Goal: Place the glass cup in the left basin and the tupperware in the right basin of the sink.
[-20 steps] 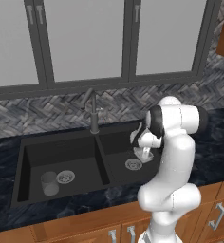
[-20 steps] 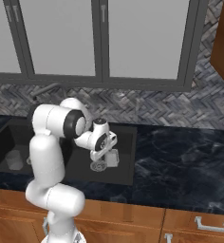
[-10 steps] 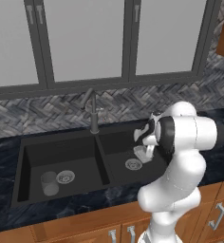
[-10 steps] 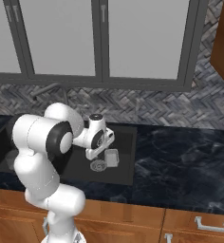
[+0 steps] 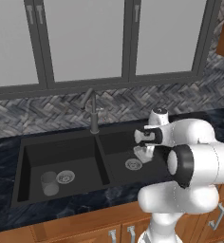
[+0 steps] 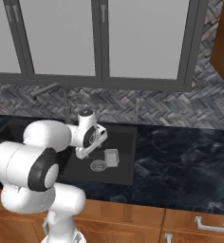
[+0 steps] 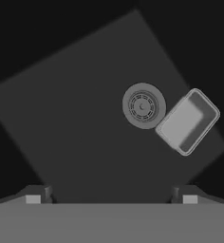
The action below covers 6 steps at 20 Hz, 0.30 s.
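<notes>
The black sink (image 5: 102,160) has two basins. The glass cup (image 5: 49,183) stands upright in the left basin (image 5: 61,154), beside its silver drain (image 5: 65,177). The pale tupperware (image 6: 111,157) lies open side up on the floor of the right basin (image 6: 124,142), touching that basin's drain (image 6: 98,165). In the hand view the tupperware (image 7: 187,122) is at the right, next to the drain (image 7: 143,106). My gripper (image 7: 111,197) hangs open and empty above the right basin (image 7: 80,123). From the base I see the gripper (image 5: 143,153) over that basin, where the gripper (image 6: 82,153) is left of the tupperware.
The dark grey faucet (image 5: 92,111) rises behind the sink's divider, its spout toward the left. Dark marble counter (image 6: 180,161) runs right of the sink. My own white arm (image 5: 194,156) bulks over the sink's right front corner. Windows and a herringbone backsplash stand behind.
The arm's elbow has swung forward and round toward the camera. The hand has shifted slightly away from the tupperware, which stays where it lay in the right basin.
</notes>
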Tool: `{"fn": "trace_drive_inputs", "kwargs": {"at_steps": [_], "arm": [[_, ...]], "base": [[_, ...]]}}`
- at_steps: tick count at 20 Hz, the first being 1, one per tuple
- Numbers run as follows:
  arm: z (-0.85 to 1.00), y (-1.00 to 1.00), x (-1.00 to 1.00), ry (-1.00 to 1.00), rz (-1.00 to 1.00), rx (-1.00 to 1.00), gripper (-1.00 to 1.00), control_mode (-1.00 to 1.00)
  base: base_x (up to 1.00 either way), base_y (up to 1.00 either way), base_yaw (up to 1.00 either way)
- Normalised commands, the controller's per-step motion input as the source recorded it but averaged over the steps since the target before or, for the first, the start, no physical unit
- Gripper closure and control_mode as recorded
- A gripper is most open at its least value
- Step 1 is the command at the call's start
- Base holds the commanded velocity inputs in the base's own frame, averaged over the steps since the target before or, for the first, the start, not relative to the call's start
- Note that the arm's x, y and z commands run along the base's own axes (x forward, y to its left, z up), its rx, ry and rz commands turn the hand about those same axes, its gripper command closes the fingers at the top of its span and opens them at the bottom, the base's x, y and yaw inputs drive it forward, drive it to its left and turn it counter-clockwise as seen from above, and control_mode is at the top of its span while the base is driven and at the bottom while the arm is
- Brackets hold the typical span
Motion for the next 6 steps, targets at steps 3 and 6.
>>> {"fn": "trace_drive_inputs", "kwargs": {"at_steps": [3, 6], "arm": [[0.48, 0.24, -0.42, 0.00, 0.00, 0.00, -1.00, -1.00], [0.48, 0.18, -0.50, 0.00, 0.00, 0.00, -1.00, -1.00]], "base": [[0.00, 0.00, 0.00], [0.00, 0.00, 0.00]]}}
